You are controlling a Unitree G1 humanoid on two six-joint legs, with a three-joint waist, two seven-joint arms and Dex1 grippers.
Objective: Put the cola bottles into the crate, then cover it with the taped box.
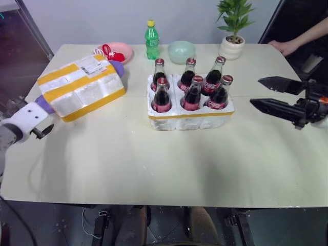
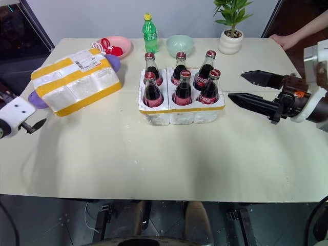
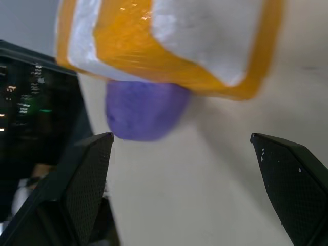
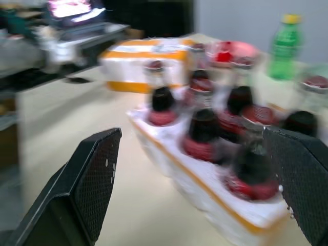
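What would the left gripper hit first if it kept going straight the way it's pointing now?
Most likely the taped box. The left gripper, jaws open, looks along the table at the box's near corner, with a purple object tucked under that corner. Depth is unclear, so the purple object might be touched first.

Cream tabletop (image 1: 154,164) against a plain pale wall (image 1: 92,20). Dark glass panel (image 1: 20,46) at far left, dark floor (image 1: 169,225) below the near edge.
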